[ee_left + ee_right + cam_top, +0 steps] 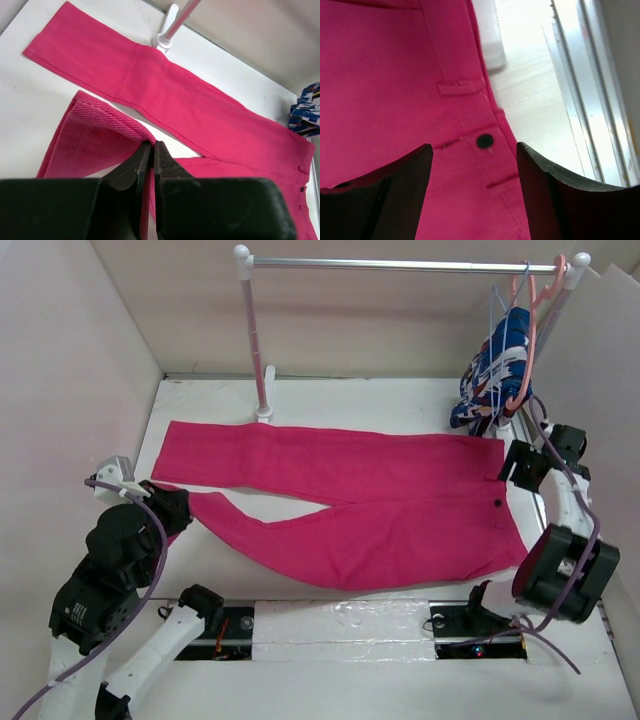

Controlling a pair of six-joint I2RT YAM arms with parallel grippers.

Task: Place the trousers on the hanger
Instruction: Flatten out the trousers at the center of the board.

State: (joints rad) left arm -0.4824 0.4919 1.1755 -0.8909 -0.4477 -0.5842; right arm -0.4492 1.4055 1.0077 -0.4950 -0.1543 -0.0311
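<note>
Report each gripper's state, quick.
Left gripper: closed, pinching the trousers at a leg hem.
Right gripper: open over the trousers' waist, holding nothing.

Wide-apart gripper (pixel 474 148) above trousers (pixel 385 75) button (pixel 485 141)

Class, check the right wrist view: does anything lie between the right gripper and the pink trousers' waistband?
Nothing visible does. The open right gripper hangs directly over the bright magenta-pink cloth trousers, near their small dark button.
</note>
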